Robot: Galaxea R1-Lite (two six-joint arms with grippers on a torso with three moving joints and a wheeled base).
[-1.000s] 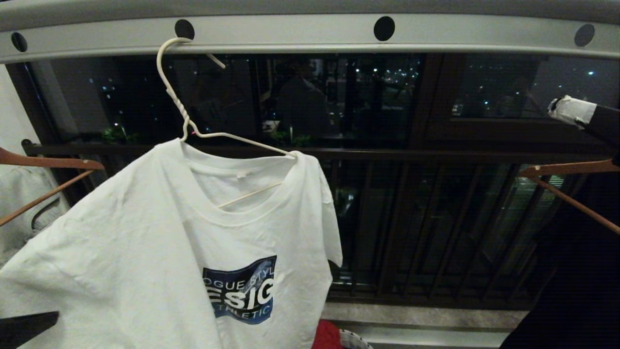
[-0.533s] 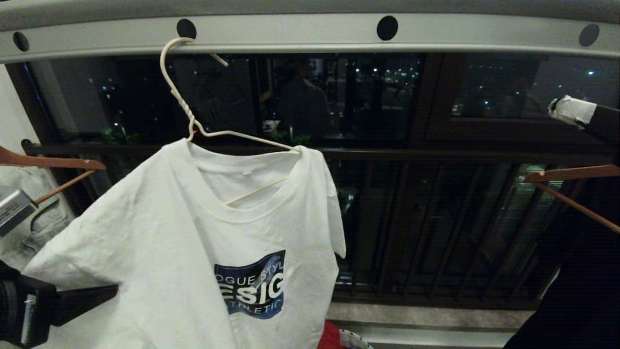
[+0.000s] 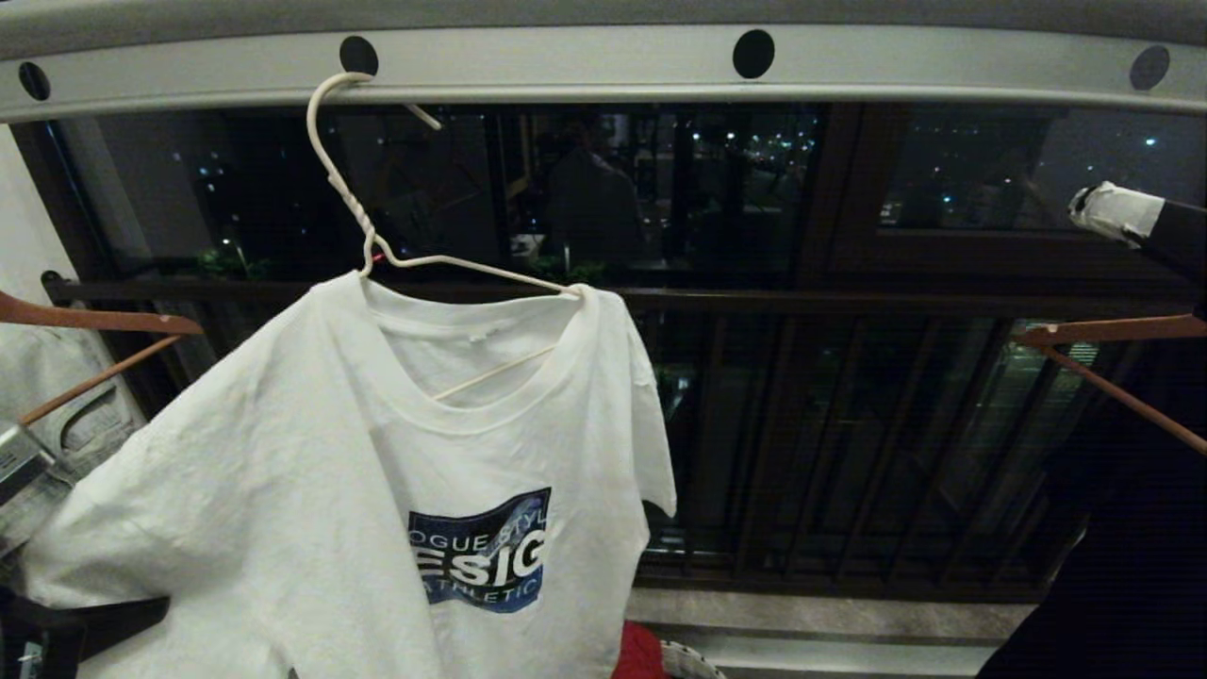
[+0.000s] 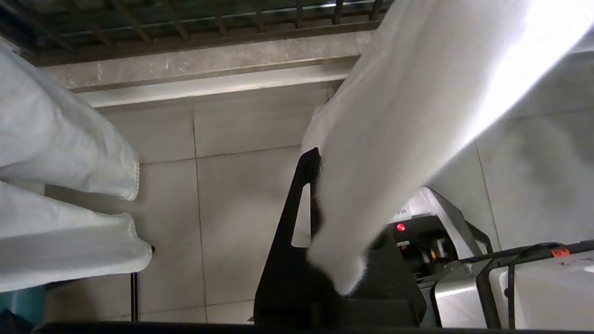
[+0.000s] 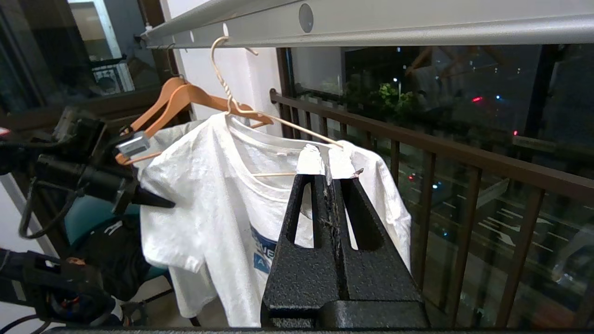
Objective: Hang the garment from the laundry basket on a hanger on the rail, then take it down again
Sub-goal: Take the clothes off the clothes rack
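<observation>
The garment (image 3: 377,453) was found hung on the hanger (image 3: 443,269), whose hook was caught over the rail (image 3: 585,66) near its left end, so the hanging half of the task was judged done and the taking-down half begun. The shirt was spread at a slant, its long axis running from the hook down and to the robot's left, with the left sleeve drawn out sideways and the right sleeve hanging free. The left gripper (image 4: 320,204) was seen low at the left edge of the head view, its fingers pressed together on the hem of that left sleeve; in the left wrist view a fold of white cloth was pinched between the black fingers, though how much of the cloth was caught could not be made out clearly. The right gripper (image 5: 330,160) was held high and well apart to the right, closed on nothing, its taped tips pointed toward the shirt's right shoulder. The coming move was judged to turn on this: the cloth lay up and to the right of the left gripper, so a pull down and leftward would be needed to slide the shoulder off the wire, and the left arm was plainly the nearer. Only a sliver of the laundry basket (image 3: 686,660) was seen at the lower edge.
</observation>
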